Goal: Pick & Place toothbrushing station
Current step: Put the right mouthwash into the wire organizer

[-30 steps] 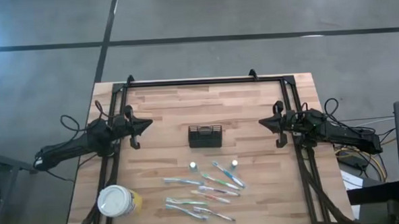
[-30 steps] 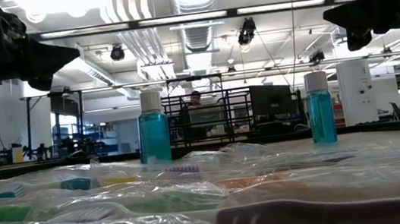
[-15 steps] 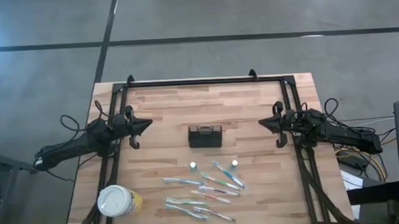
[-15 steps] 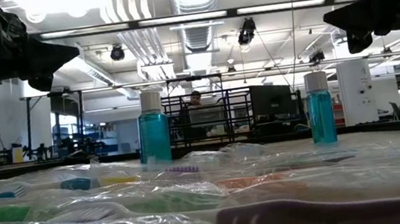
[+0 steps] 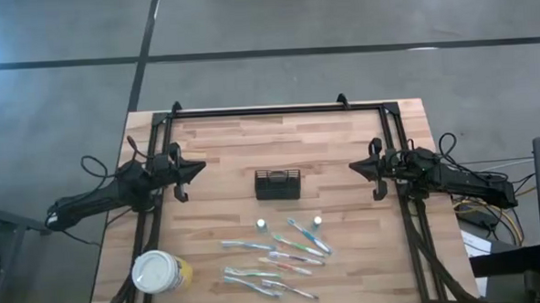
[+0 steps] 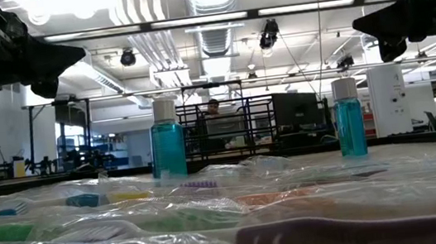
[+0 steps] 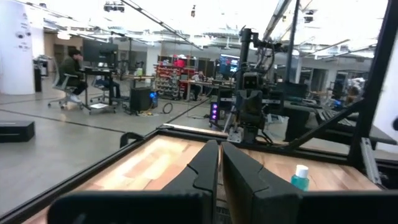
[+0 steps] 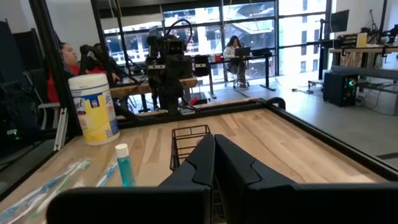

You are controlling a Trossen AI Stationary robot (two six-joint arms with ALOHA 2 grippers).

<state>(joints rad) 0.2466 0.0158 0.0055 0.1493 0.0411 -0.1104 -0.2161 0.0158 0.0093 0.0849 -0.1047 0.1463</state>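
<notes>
The toothbrushing station, a small black mesh caddy (image 5: pixel 278 184), stands on its base at the middle of the wooden table (image 5: pixel 224 144); it also shows in the right wrist view (image 8: pixel 186 144). My left gripper (image 5: pixel 200 168) is shut and empty above the table's left side, fingers pointing toward the caddy. My right gripper (image 5: pixel 354 167) is shut and empty above the right side, also pointing toward the caddy. In the wrist views the fingers of each meet: left gripper (image 7: pixel 219 163), right gripper (image 8: pixel 213 157).
Two small bottles of blue liquid (image 5: pixel 261 225) (image 5: pixel 317 221) stand near the caddy's near side. Several wrapped toothbrushes (image 5: pixel 273 259) lie toward the near edge. A round white tub with yellow label (image 5: pixel 159 272) stands at the near left. A black frame (image 5: pixel 277 108) borders the table.
</notes>
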